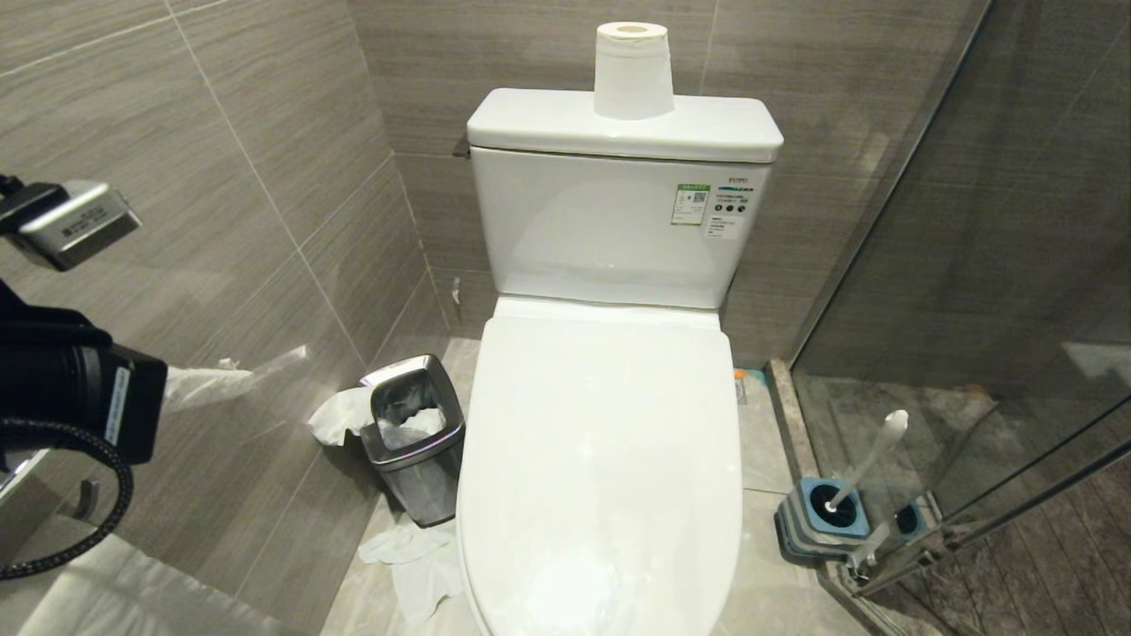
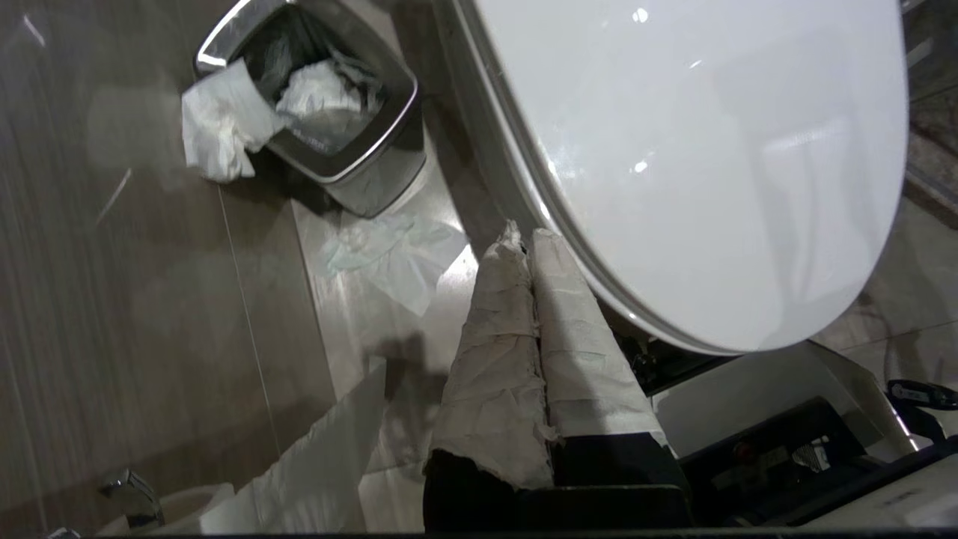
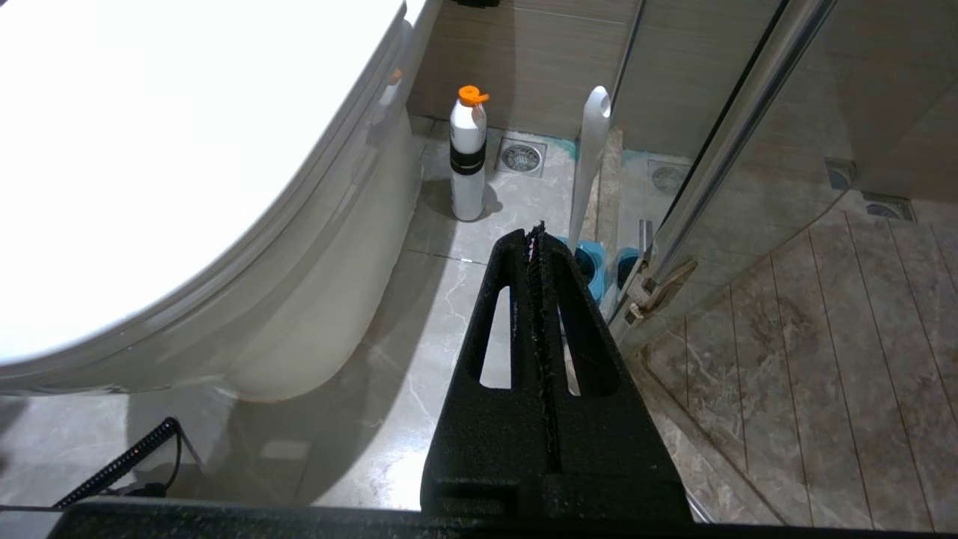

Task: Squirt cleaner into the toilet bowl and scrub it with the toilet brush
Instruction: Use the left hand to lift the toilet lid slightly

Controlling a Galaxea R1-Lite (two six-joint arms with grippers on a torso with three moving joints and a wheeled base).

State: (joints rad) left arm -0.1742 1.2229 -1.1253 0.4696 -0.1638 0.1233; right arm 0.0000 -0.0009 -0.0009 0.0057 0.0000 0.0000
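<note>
White plastic toilet brush: light, stiff, slippery; grip its slim handle mid-length. Both hands, left hand and right hand, are clenched empty.

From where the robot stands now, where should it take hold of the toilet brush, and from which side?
Probably the upper handle of the toilet brush, just below its rounded wider end. The handle leans out of the square blue base beside the glass door, so coming from the toilet bowl side looks freest.

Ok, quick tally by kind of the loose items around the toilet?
Toilet paper roll: 1
Steel bin: 1
Toilet brush: 1
Orange-capped bottle: 1
Crumpled tissue on the floor: 1
Total: 5
</note>
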